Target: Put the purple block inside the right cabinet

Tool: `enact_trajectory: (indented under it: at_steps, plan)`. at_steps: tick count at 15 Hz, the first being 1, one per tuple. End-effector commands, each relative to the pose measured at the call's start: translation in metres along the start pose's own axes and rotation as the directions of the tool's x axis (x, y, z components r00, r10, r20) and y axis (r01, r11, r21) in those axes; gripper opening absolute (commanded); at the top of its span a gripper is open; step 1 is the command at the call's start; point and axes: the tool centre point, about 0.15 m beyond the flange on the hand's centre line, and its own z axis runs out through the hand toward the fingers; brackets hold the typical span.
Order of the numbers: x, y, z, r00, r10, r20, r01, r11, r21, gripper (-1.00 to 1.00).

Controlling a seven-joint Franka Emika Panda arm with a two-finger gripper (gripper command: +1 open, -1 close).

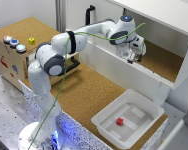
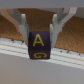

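In the wrist view the purple block [image 2: 39,46], with yellow letters A and G on its faces, sits clamped between my two fingers [image 2: 23,30]. My gripper [image 2: 39,39] is shut on it. Behind the block lies the brown cork floor [image 2: 42,21] of the right cabinet; its white front wall [image 2: 30,62] runs just under the block. In the exterior view the gripper [image 1: 135,56] hangs at the open front of the right cabinet [image 1: 161,62], just above that wall. The block itself is too small to make out there.
A shallow white bin [image 1: 103,120] holding a small red block [image 1: 120,121] stands near the exterior view's lower right. A tan wooden box [image 1: 11,62] with coloured buttons and a yellow block [image 1: 31,40] sits at the left. Cork tabletop [image 1: 89,92] lies between them.
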Motion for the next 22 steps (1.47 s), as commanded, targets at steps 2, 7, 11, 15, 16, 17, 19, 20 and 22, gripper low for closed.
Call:
enact_trajectory:
  at_steps: [2,7,11,15,16,17,19,20,22]
  plan:
    - [0.017,0.003,0.037,0.988,0.045,-0.147,-0.034,0.997,0.075,-1.00]
    - [0.051,0.018,0.028,0.986,0.045,-0.158,-0.033,0.997,0.075,-1.00]
    - [0.070,0.028,0.038,0.984,0.083,-0.159,-0.071,0.994,0.082,-1.00]
    - [0.082,0.037,0.066,0.970,0.135,-0.203,-0.104,0.983,0.154,-1.00]
    - [0.086,0.039,0.073,0.969,0.143,-0.203,-0.111,0.981,0.161,-1.00]
    - [0.091,0.040,0.078,0.971,0.145,-0.189,-0.115,0.980,0.161,-1.00]
    - [0.102,0.042,0.080,0.976,0.125,-0.181,-0.100,0.985,0.139,-1.00]
    - [0.108,0.044,0.079,0.977,0.119,-0.180,-0.096,0.987,0.131,-1.00]
    - [0.122,0.045,0.078,0.980,0.108,-0.166,-0.087,0.987,0.133,-1.00]
